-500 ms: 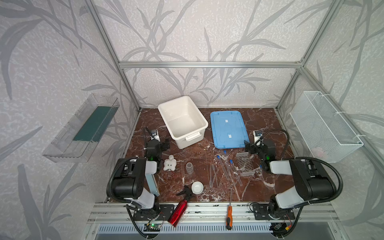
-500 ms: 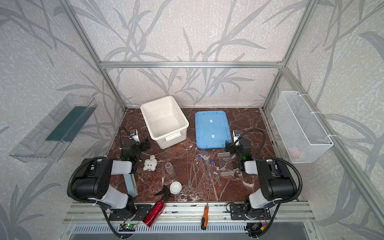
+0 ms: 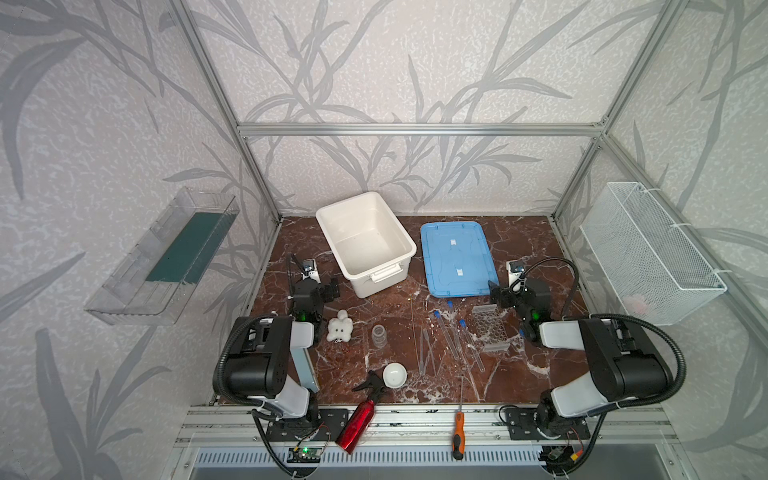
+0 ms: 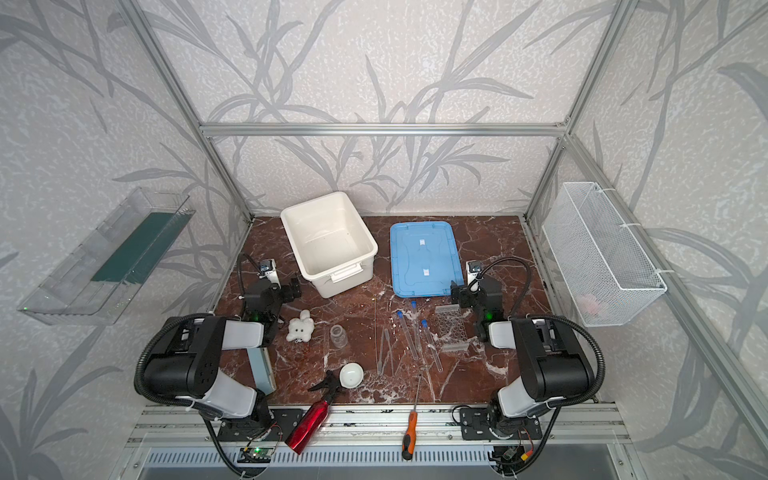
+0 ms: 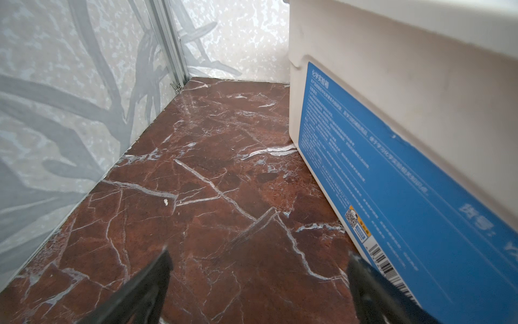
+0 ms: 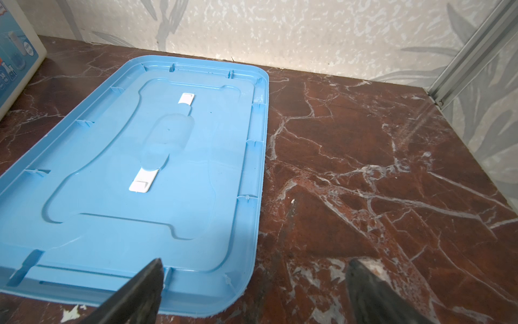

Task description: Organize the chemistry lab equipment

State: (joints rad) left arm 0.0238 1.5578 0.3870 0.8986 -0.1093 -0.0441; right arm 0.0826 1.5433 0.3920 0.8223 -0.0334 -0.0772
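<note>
In both top views the lab equipment lies spread on the marble table. Three clear blue-capped tubes [image 3: 451, 334] [image 4: 409, 336] lie beside a clear perforated rack [image 3: 492, 328] [image 4: 455, 328]. Left of them are thin droppers [image 3: 424, 351], a thin rod [image 3: 414, 332], a small clear jar [image 3: 379, 336] and a white round dish [image 3: 395, 374]. My left gripper [image 3: 328, 289] [image 5: 258, 255] is open and empty beside the white bin [image 3: 380, 276] [image 5: 392, 84]. The right gripper [image 3: 496, 293] [image 6: 255, 263] is open and empty at the near corner of the blue lid [image 3: 457, 259] [image 6: 140, 168].
A red spray bottle [image 3: 357, 419] and an orange-handled screwdriver [image 3: 458, 428] lie at the front edge. A white plush toy [image 3: 340, 328] sits near the left arm. A wire basket [image 3: 648, 249] hangs on the right wall, a clear shelf [image 3: 166, 257] on the left.
</note>
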